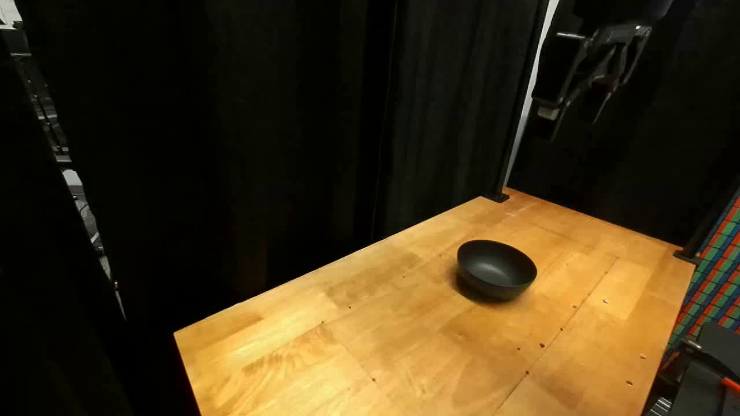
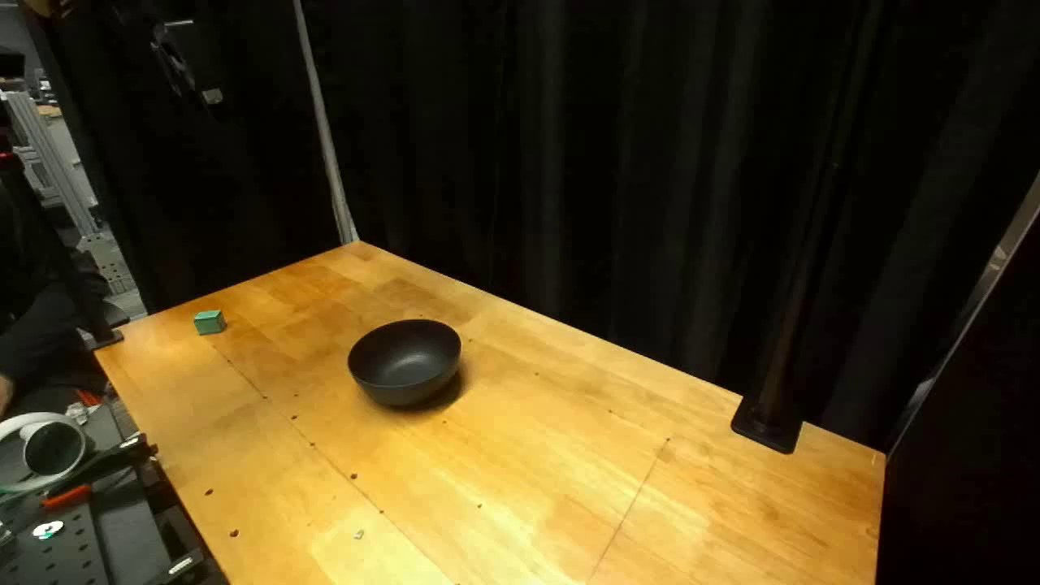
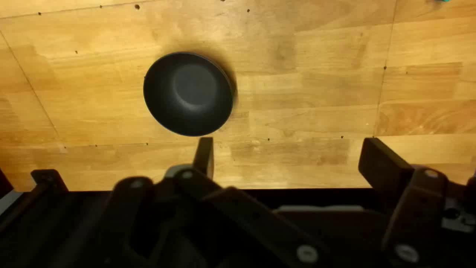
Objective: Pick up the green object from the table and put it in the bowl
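Hanging well above table (image 2: pixel 520 496): gripper (image 3: pixel 288 141), fingers (image 3: pixel 383 165) spread wide, wood showing between in wrist view. Green object (image 2: pixel 210 322) on table near edge, well apart from bowl (image 2: pixel 405 361); only teal sliver at top border of wrist view. Bowl upright on table, dark, in both exterior views.

Wrist view: up and right of bowl (image 3: pixel 189 91), green object (image 3: pixel 445 0) cut to a sliver by top edge; below bowl, gripper (image 3: pixel 288 140) dark, blurred, cropped at bottom. In an exterior view, above and right of bowl, arm (image 1: pixel 613 11) cut off by top edge. In an exterior view, left of bowl, white curved item (image 2: pixel 36 420) clipped by left edge; below bowl, pale fleck (image 2: pixel 358 535) too small to identify. Table (image 1: pixel 404 346) cut off below bowl in both exterior views.
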